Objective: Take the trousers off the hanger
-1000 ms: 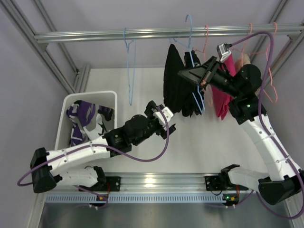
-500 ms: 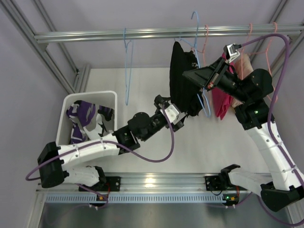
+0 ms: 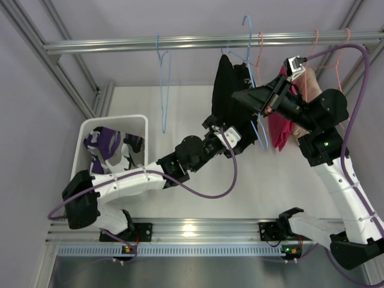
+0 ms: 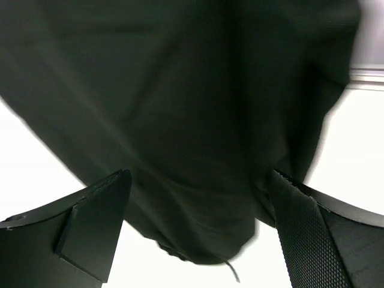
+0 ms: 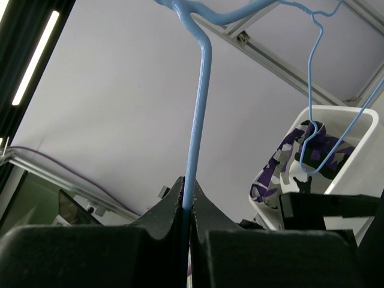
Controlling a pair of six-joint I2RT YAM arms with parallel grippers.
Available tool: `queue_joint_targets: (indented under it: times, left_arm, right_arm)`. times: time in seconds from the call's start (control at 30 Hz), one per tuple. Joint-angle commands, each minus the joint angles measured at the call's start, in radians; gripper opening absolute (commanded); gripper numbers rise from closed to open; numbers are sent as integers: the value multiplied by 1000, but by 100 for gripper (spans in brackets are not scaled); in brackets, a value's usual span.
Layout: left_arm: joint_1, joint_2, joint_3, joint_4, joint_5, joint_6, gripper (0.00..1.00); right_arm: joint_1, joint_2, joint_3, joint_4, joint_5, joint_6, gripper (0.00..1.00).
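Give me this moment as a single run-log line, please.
left hand: open, facing black trousers | right hand: shut on blue hanger | camouflage trousers: in white bin

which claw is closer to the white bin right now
Left. The left claw is open at the black trousers, to the right of the white bin. The right claw is farther right, shut on the blue hanger.

— What is the room like?
— Pale grey walls (image 3: 120, 18), a metal rail (image 3: 120, 44) across the top, a white table (image 3: 270, 180) in the middle.
— Any light?
— A bright strip (image 5: 36, 57), upper left in the right wrist view.
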Motion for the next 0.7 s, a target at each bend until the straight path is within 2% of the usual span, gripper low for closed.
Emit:
queue_joint_targets:
  times: [0.0,0.27,0.37,0.47,0.53,0.67]
  left_arm:
    - [44,5,62,87,-46,32,98]
    - [56,-128,-41,22,83,25,99]
    - [55,-138,-52,-5,78,45,99]
    - [56,-153,-79,-33,144,80,99]
    - [53,-148,-90,-47,148,89,99]
    - [55,-78,-78,4,44,124,99]
  right_arm:
    - [13,-67,40,179,-19,-42,0]
    - [13,-76,20,182,-26,-57,0]
    - [13,-72,18,196,-28,-54,0]
    - [13,-67,23,202,-28,-49,0]
    - [14,-63,29,203,-26,-45,0]
    - [13,-64,35,200,-28,-43,0]
